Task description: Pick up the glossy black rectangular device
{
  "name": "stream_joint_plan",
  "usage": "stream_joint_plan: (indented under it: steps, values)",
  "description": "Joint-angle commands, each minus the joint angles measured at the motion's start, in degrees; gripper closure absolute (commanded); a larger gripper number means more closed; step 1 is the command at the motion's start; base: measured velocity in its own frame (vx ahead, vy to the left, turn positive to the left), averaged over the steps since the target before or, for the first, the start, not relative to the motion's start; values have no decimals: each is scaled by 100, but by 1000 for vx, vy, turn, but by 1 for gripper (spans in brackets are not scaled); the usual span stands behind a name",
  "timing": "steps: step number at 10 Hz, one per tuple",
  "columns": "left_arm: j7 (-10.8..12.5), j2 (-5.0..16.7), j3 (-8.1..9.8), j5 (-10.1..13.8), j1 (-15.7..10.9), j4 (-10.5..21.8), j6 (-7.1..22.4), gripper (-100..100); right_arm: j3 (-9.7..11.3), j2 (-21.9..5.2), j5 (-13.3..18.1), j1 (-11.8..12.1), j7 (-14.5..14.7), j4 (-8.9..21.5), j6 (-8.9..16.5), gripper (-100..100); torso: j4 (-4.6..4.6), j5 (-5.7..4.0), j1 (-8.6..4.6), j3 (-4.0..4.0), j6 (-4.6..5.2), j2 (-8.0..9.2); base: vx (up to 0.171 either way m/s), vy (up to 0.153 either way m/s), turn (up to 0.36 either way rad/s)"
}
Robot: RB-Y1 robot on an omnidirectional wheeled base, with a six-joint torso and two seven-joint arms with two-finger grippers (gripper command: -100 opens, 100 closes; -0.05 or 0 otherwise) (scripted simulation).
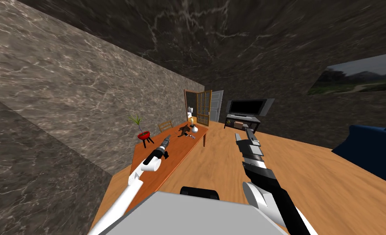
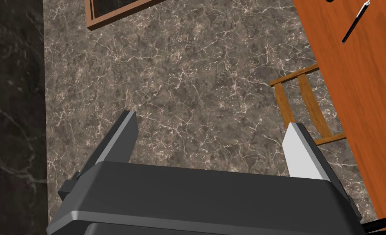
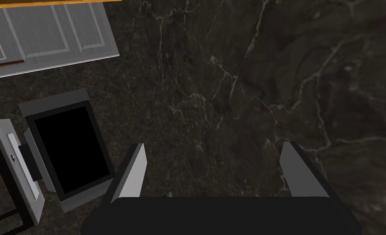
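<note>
Approach step: left tool (image 2: 212,122) and right tool (image 3: 214,149) both gape empty. Next, the left must reach across the surface (image 2: 351,81) to the slim black device (image 2: 352,26).

Home living room; television (image 1: 247,107); blue sofa (image 1: 371,153); wooden table (image 1: 180,153)
</note>
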Motion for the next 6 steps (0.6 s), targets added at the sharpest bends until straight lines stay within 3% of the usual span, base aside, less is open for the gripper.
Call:
stream_joint_plan:
  steps: [1, 2, 4, 5, 6]
  values:
    - [-79, 108, 35, 102, -96, 286, 240, -100, 0, 0, 0, 0, 0, 0, 0, 0, 0, 0, 0, 0, 0, 0, 16, 3, -103]
    - [-245, 245, 56, 264, -273, 470, 406, -100, 0, 0, 0, 1, 0, 0, 0, 0, -1, 1, 2, 0, -5, 1, 17, -1, -193]
    - [-245, 245, 56, 264, -273, 662, 512, -100, -1, 0, 0, 1, 0, 0, 0, 0, -1, 1, 3, 0, -5, 1, 10, 5, -34]
    - [-410, 375, 75, 425, -448, 958, 723, -100, -1, 0, 0, 1, 0, 0, 0, 0, 1, 0, 1, 3, -6, 6, 10, 0, -165]
    - [-410, 375, 75, 425, -448, 1033, 788, -100, 0, 0, 0, 0, 0, 0, 0, 0, 1, 0, 0, 3, -1, 5, 10, 6, -102]
